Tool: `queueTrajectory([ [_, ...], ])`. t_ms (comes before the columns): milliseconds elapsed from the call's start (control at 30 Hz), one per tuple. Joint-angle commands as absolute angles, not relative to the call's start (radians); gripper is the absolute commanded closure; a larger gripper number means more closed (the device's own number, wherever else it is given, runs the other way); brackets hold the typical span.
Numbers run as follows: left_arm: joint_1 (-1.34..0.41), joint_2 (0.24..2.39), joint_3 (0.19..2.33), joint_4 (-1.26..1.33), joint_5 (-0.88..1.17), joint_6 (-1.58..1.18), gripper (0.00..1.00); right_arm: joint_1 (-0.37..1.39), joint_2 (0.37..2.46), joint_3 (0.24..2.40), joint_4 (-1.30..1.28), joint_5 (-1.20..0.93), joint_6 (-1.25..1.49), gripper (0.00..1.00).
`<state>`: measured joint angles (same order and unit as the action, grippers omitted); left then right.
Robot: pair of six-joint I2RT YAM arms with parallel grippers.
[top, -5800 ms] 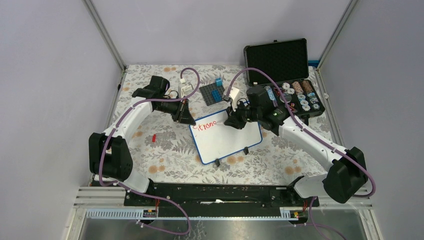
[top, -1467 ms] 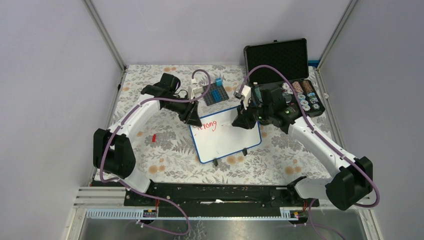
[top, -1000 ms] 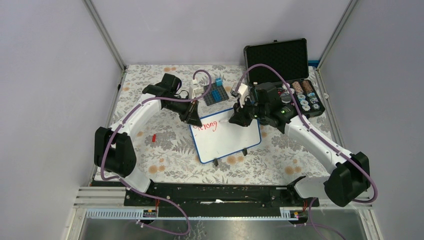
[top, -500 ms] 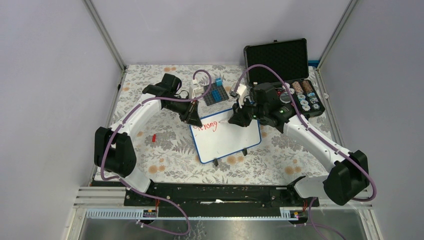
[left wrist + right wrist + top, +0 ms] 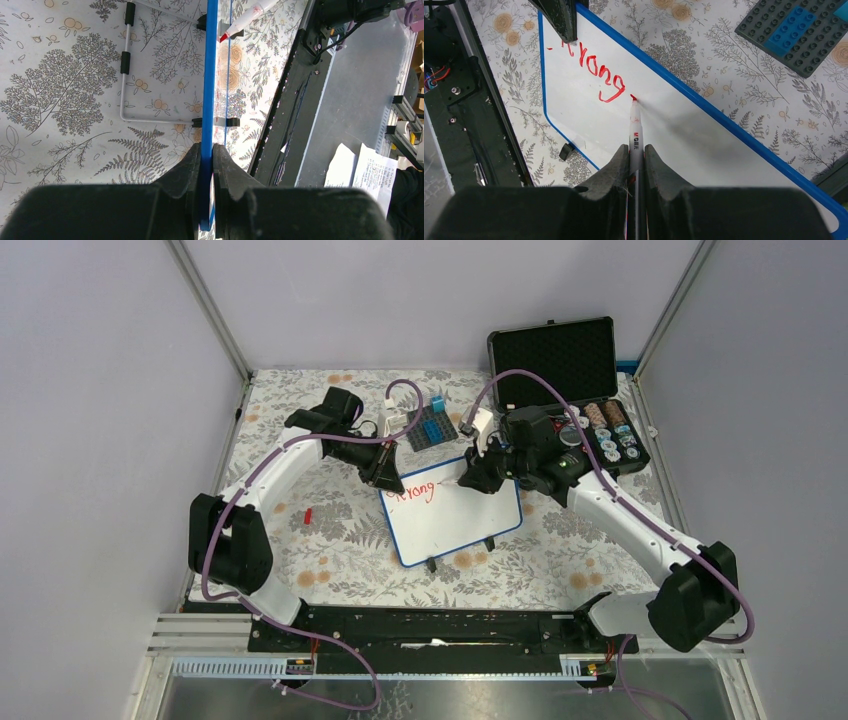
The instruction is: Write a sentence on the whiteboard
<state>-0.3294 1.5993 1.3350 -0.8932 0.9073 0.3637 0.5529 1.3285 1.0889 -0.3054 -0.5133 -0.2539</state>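
red writing (image 5: 596, 70) partly hidden, marker (image 5: 635, 145) cut off

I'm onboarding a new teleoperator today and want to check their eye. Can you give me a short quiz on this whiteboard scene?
1. True or false: the left jaws clamp the blue rim of the whiteboard.
2. What do the right jaws hold? A) eraser B) marker C) cloth
3. What colour is the writing on the board?
Key: 1 true; 2 B; 3 red.
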Motion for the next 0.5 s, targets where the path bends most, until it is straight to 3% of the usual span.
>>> queueTrajectory([
  [0,-0.333,1.598,1.365,-0.854,0.865,0.382,1.00,0.535,1.303,1.100,-0.299,-0.437,-0.289,1.00],
  [300,-0.333,1.594,1.368,-0.854,0.862,0.382,1.00,0.526,1.292,1.117,-0.340,-0.463,-0.308,1.00],
  [467,-0.332,1.594,1.365,-0.853,0.862,0.382,1.00,0.526,1.287,1.152,-0.382,-0.601,-0.316,1.00],
])
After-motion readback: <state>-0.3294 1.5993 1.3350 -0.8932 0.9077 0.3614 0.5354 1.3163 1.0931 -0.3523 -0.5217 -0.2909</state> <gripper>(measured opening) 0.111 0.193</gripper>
